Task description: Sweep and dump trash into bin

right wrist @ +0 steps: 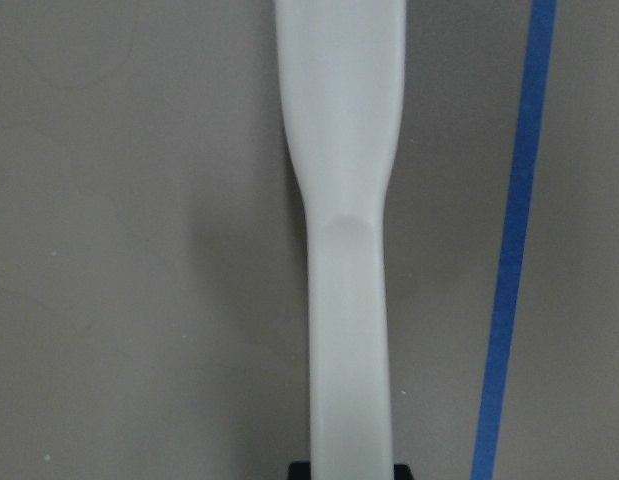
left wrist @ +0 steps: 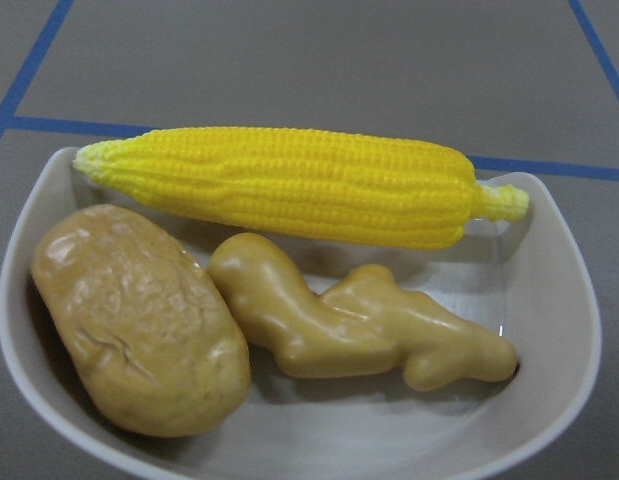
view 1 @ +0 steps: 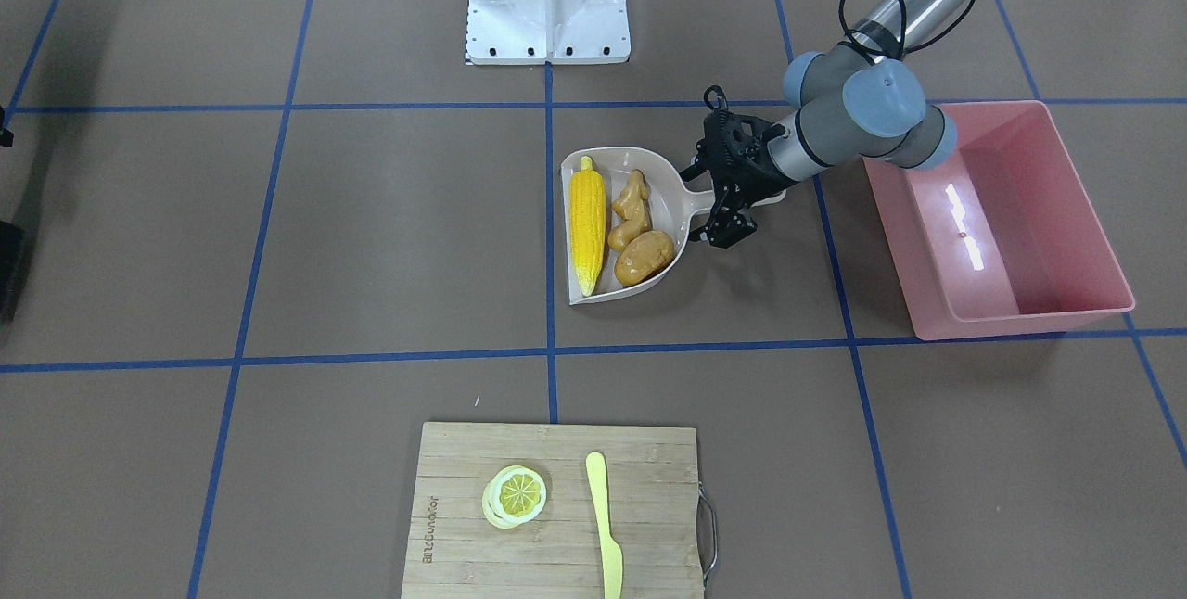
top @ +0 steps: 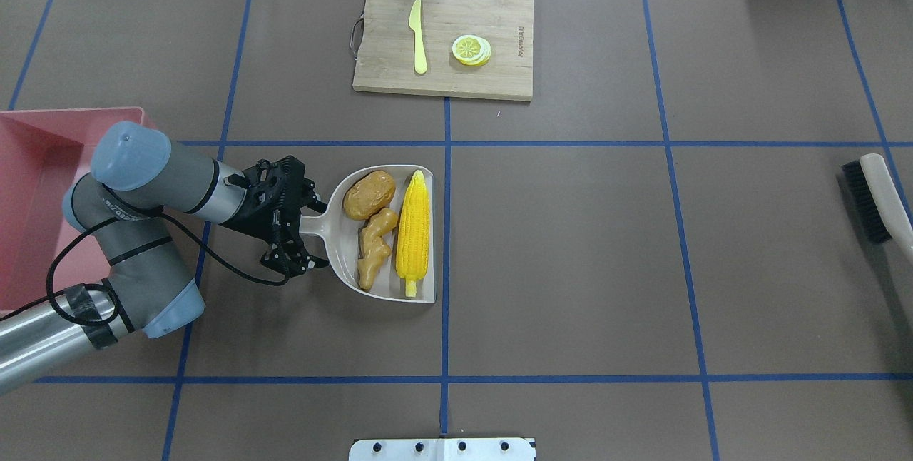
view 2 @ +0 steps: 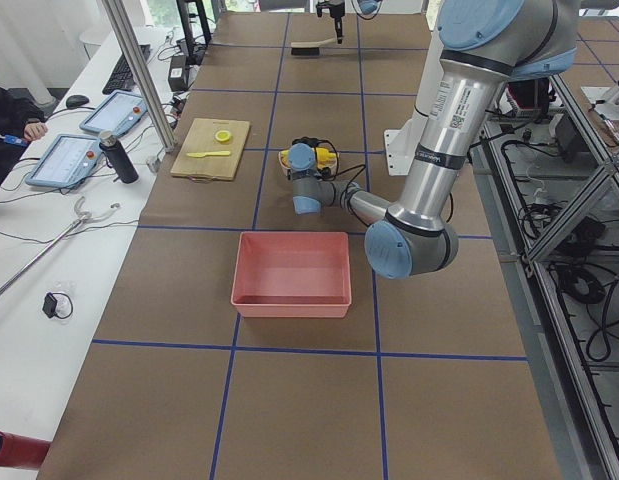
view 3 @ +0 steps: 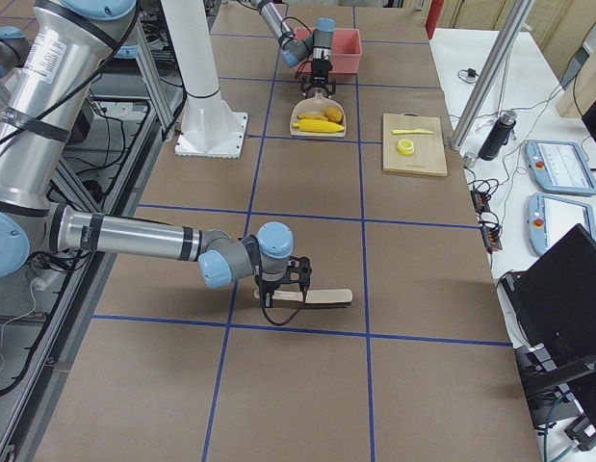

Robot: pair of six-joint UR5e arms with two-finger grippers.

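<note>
The trash, a yellow corn cob [top: 414,232], a tan ginger root [top: 374,250] and a brown potato-like lump [top: 369,195], lay side by side in the beige dustpan [top: 389,169]. The pan sat flat on the table just ahead of the left gripper [top: 305,227]. The gripper's fingers stood on either side of the pan's handle and looked somewhat spread. They were not actually pinching it. The pink bin [view 1: 1020,313] stood behind that gripper's wrist, on the side away from the pan, with nothing in it that I could see.

The likely trouble was the lift. With a loose or off-centre hold, the handle could twist and the loaded pan could sag at its open lip. The corn lay right along that lip and would probably roll out first. Swinging the pan back toward the bin could also shed pieces if it tipped early.

Well away from the left gripper, the right gripper [view 3: 293,279] was at the brush [top: 874,197]. It was open only a little.

By count there were three pieces of trash, one dustpan, one bin and one brush. There was also one cutting board [top: 499,79], carrying one knife [top: 419,36] and one lemon slice [top: 471,49].
</note>
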